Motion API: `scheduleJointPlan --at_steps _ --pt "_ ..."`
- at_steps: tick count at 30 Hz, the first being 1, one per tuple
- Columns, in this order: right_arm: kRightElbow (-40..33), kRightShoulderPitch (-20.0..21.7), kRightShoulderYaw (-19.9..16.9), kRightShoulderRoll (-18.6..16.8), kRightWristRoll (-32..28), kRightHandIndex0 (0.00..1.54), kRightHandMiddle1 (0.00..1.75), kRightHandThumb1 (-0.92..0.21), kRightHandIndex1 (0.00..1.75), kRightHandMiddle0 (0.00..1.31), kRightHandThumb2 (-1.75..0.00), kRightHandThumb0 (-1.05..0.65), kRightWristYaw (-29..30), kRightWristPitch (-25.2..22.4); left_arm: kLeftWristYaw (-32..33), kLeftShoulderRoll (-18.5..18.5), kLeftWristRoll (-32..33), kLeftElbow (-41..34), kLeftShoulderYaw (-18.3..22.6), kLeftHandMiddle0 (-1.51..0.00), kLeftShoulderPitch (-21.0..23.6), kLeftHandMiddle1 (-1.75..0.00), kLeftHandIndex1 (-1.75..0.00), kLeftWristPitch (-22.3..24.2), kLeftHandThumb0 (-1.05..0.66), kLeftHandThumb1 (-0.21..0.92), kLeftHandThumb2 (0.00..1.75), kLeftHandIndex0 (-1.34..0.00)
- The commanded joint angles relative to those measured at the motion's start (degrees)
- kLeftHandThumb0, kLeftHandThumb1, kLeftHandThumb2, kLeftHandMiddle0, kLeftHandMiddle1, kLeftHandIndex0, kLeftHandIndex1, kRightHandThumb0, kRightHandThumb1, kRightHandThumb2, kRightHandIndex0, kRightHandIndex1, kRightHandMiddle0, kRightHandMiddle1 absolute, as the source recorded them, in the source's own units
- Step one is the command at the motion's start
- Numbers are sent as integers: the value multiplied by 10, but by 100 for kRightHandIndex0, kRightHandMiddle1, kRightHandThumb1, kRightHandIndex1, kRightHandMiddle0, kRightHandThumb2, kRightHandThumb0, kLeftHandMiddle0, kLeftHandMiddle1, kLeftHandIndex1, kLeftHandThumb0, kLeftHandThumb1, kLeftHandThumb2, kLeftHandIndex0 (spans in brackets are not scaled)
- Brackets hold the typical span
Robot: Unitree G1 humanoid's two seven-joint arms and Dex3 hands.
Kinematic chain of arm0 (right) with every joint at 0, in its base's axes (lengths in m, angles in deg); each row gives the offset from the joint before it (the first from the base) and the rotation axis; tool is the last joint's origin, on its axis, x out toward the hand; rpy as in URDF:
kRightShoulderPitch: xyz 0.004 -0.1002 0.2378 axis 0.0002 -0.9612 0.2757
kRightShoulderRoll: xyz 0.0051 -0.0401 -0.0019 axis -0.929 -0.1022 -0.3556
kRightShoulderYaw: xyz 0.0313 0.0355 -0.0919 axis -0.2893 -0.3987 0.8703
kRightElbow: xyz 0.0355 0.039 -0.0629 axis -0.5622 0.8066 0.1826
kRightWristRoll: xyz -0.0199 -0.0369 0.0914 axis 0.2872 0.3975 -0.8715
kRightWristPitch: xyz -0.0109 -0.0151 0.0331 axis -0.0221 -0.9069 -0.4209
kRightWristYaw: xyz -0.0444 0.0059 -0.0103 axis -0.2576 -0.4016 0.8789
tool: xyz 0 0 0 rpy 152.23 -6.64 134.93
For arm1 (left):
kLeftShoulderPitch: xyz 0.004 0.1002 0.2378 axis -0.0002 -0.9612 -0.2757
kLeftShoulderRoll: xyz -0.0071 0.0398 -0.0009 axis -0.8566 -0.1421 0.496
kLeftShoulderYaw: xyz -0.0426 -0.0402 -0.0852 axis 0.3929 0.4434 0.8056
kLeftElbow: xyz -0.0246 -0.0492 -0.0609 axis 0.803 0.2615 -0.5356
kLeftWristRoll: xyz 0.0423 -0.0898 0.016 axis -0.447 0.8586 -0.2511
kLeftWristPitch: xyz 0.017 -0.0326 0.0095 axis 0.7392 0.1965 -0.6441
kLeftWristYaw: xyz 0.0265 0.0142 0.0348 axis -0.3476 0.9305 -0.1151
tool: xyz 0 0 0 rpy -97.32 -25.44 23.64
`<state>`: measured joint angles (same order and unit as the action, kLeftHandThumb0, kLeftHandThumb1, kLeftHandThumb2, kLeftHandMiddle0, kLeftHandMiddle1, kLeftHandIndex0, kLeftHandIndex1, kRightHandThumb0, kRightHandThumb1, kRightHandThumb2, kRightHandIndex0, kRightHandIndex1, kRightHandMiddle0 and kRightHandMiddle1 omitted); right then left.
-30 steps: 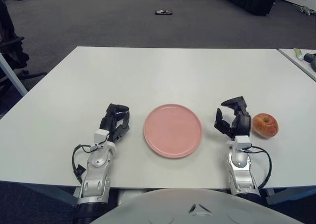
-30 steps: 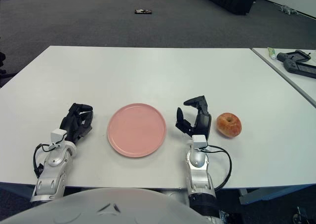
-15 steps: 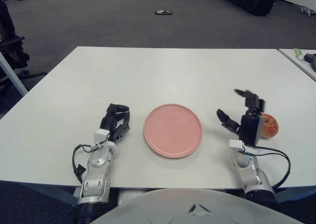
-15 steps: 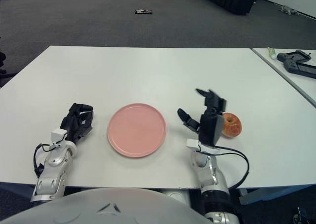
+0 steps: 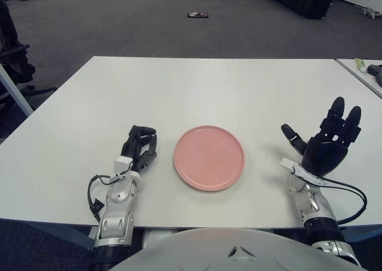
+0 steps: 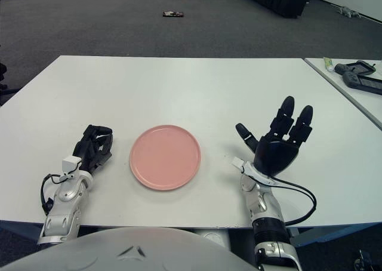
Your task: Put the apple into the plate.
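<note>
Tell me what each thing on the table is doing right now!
right hand: raised over the table's right side, fingers spread open, nothing visibly held.
left hand: left of the plate, fingers curled, holding nothing.
plate: flat on the table between the hands, nothing on it.
apple: not visible; the right hand covers where it could be.
table: white top carrying the plate.

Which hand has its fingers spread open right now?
The right hand, raised to the right of the pink plate, fingers spread. The left hand, left of the plate, has its fingers curled.
</note>
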<state>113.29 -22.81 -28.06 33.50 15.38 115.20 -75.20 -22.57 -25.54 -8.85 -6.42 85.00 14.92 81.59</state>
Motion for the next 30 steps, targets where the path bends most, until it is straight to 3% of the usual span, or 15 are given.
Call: scheduleJointPlan --at_steps 1,5,9,17,23,30 --pt "9 20 -16 -9 -32 0 0 -65 0 0 -44 -104 5 -55 -1 -5 0 10 3 -40 -12 -128 -175 23 -35 92 53 -19" --pt "-14 20 -26 -29 -78 0 0 -65 0 0 -43 -104 -22 -90 -1 -5 0 10 5 -40 -12 -128 -175 24 -35 92 53 -19" --pt "-79 10 -41 -57 -135 0 0 -66 0 0 -42 -104 -106 -159 2 -3 -2 9 4 -40 -12 -128 -175 26 -35 92 53 -19" --pt "-141 6 -53 -72 -183 0 0 -66 0 0 -41 -105 -206 -252 2 -2 1 7 7 -39 -14 -129 -175 27 -35 92 53 -19" --pt "-172 9 -63 -78 -203 0 0 -63 0 0 -38 -105 -259 -323 1 -3 2 6 8 -39 -16 -129 -175 26 -35 92 53 -19" --pt "-194 0 -58 -73 -205 0 0 -61 0 0 -37 -105 -297 -362 2 -4 0 5 8 -40 -17 -129 -175 25 -35 92 53 -19"
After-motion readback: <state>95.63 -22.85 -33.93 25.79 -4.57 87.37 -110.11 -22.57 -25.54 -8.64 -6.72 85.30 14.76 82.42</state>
